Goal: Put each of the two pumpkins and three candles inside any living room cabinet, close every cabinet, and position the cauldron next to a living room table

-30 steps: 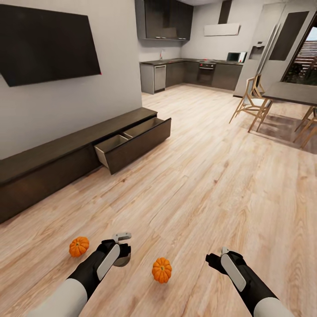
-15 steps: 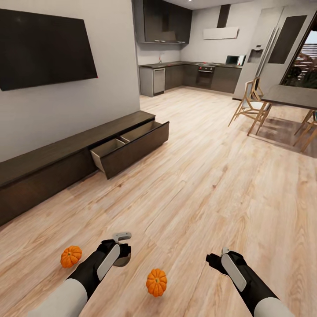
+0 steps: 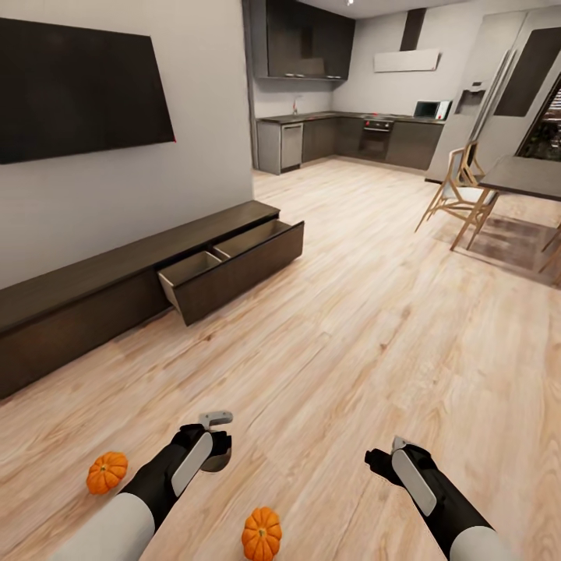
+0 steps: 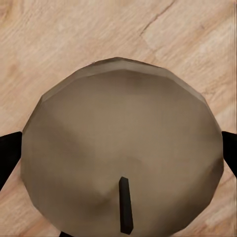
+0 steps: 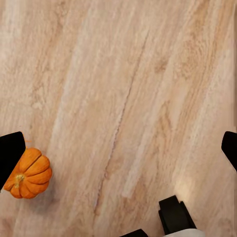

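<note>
A cream-beige candle [image 4: 123,143] with a black wick sits between the dark fingers of my left gripper [image 4: 118,153], which is shut on it; in the head view that gripper [image 3: 216,450] hangs low over the plank floor. One orange pumpkin [image 3: 107,472] lies on the floor left of my left arm. A second pumpkin [image 3: 262,534] rests between my arms, also seen beside one finger in the right wrist view [image 5: 28,173]. My right gripper [image 3: 383,458] [image 5: 121,150] is open over bare floor. The long dark-brown cabinet [image 3: 93,292] along the wall has one drawer [image 3: 234,261] pulled out.
A black TV [image 3: 78,86] hangs above the cabinet. A dining table [image 3: 526,175] and wooden chairs [image 3: 460,191] stand at the right, with the kitchen units [image 3: 351,136] far behind. Open plank floor lies between me and the drawer.
The whole head view has shifted: both pumpkins slid lower and left in the picture and the cabinet sits slightly nearer. Both arms keep the same pose, the left still holding the candle.
</note>
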You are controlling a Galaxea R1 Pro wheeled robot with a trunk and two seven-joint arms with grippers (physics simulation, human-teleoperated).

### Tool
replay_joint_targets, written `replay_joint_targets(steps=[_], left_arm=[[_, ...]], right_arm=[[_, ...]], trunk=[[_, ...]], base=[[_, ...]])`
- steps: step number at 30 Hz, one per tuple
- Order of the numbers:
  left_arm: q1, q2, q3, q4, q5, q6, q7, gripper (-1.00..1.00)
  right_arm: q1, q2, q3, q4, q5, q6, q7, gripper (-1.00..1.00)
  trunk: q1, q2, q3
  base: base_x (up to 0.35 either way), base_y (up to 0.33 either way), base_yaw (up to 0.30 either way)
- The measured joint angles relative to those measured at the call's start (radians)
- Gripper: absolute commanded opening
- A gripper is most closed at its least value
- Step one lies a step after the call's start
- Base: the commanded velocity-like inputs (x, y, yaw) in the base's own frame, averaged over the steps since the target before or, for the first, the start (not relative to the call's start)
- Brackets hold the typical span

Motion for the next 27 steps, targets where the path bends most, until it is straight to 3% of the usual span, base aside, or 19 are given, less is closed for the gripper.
replay_joint_targets(steps=[17,27], left_arm=[[0.000,0.000,0.000,0.000,-0.002,0.000,0.000,-1.00],[0.000,0.000,0.003,-0.003,0.004,0.000,0.002,-1.00]], right_arm=[[0.000,-0.001,0.006,0.000,0.001,-0.002,0.004,1.00],[0.000,-0.001,0.004,0.000,0.000,-0.002,0.005,1.00]], trunk=[[0.000,0.000,0.000],[0.000,0.000,0.000]], base=[[0.244,-0.209,0.001],[-0.036,-0.095,0.000]])
